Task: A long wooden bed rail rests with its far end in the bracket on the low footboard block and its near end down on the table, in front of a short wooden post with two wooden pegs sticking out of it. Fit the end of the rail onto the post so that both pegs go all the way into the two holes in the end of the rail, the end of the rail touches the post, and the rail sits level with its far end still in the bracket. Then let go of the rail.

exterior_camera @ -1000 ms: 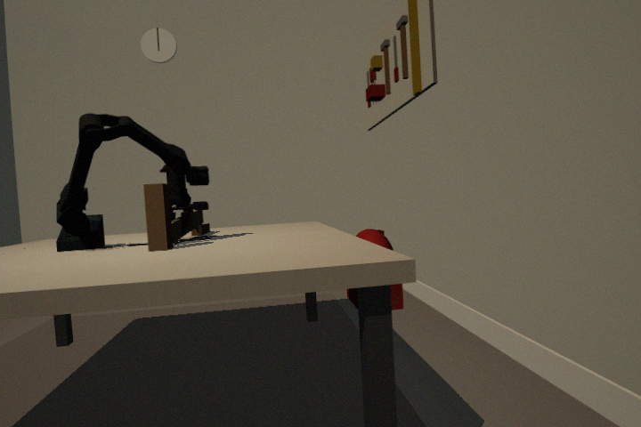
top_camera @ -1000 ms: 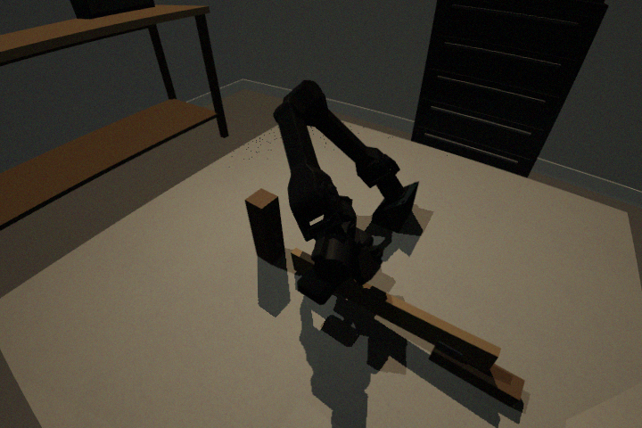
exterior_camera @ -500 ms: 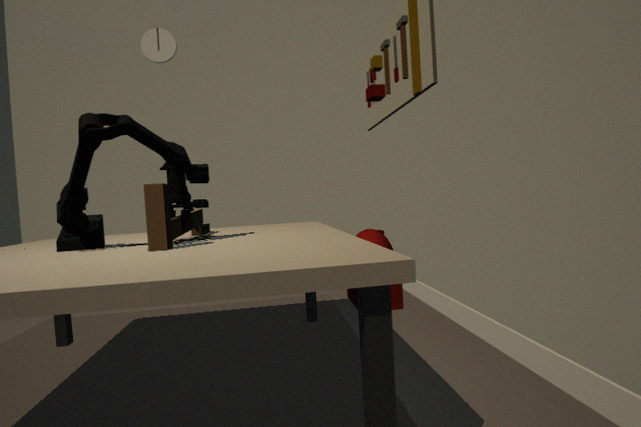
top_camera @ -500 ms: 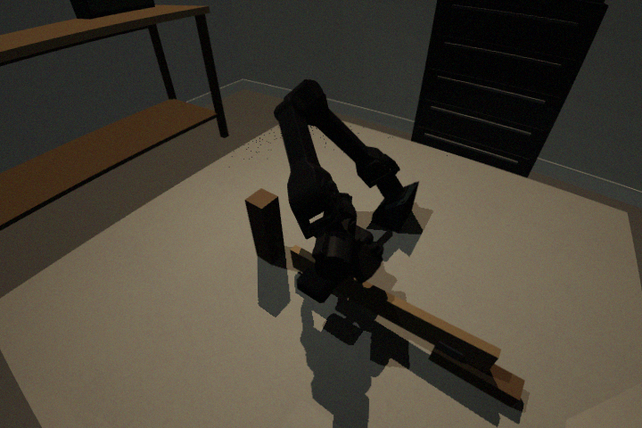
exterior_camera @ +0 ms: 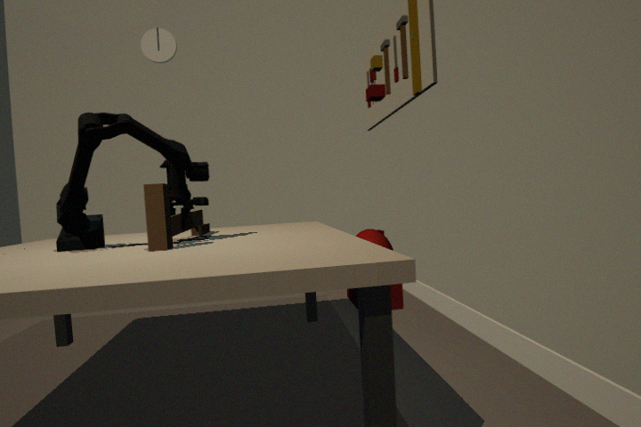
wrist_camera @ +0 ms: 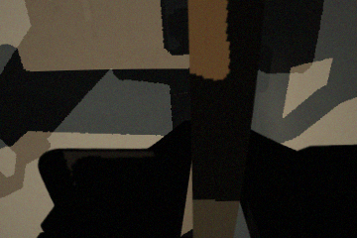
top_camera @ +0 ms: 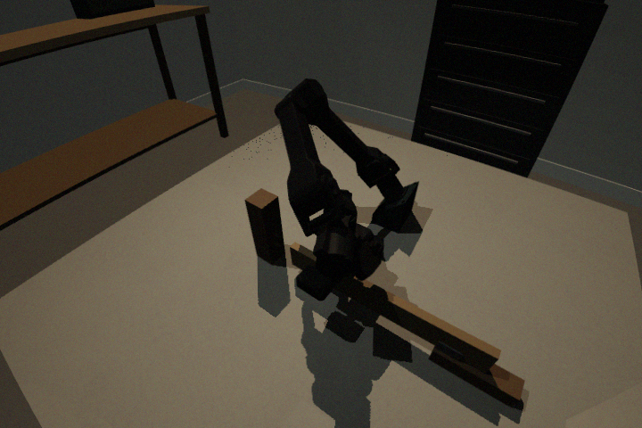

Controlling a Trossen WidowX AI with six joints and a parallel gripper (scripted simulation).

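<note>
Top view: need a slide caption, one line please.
Gripper shut on the bed rail near the post, rail not yet mated.

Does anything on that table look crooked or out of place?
The long wooden rail is not joined to the upright post: its near end sits low beside the post's foot. The gripper has its jaws clamped on the rail near that end. Nothing looks spilled or broken.

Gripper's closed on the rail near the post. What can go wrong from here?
1. The gripper is shut on the rail close to its near end, so the long free length may swing and pull the far end out of the bracket on lifting.
2. The near end sits low beside the post; the pegs are hidden, so misaligned holes could jam.
3. A skewed push might tip the post.
</note>
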